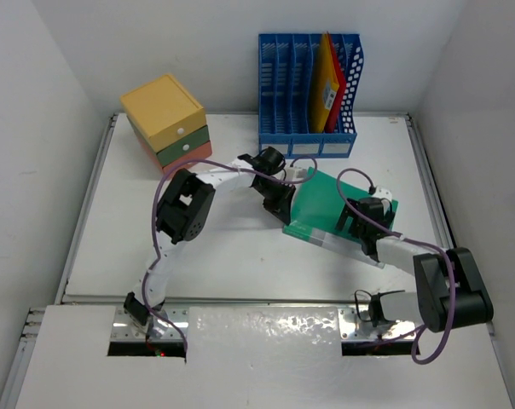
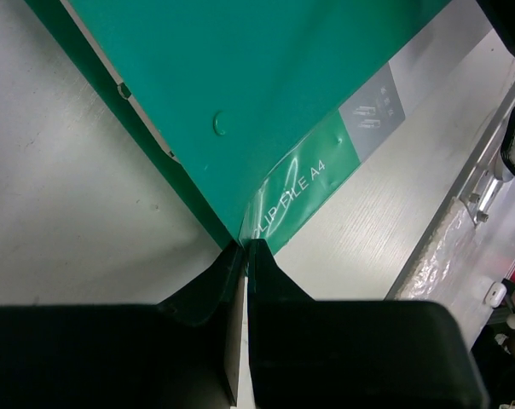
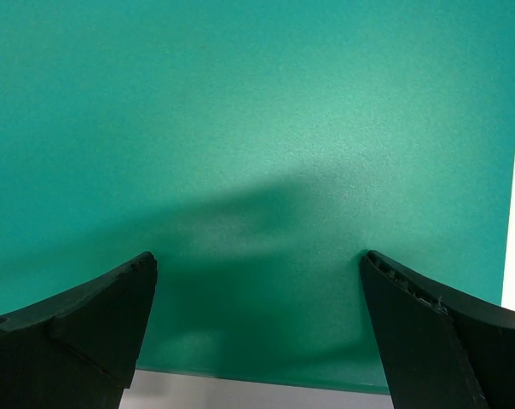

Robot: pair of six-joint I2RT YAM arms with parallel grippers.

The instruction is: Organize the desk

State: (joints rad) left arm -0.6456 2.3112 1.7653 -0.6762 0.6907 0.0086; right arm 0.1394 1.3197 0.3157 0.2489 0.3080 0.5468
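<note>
A green A4 clip file (image 1: 326, 200) lies on the white desk (image 1: 223, 247), right of centre and in front of the blue rack. My left gripper (image 1: 285, 213) is at the file's left corner. In the left wrist view its fingers (image 2: 245, 244) are closed together, pinching that corner of the file (image 2: 240, 85), where the clear label strip runs. My right gripper (image 1: 353, 215) hangs over the file's right part. In the right wrist view it is open (image 3: 257, 260), with the green sheet (image 3: 257, 128) filling the space between and beyond its fingers. I cannot tell whether they touch the sheet.
A blue slotted file rack (image 1: 309, 94) stands at the back centre and holds yellow, orange and red folders. A yellow-green-orange drawer box (image 1: 166, 119) sits at the back left. Metal rails edge the desk (image 2: 488, 170), and white walls enclose it.
</note>
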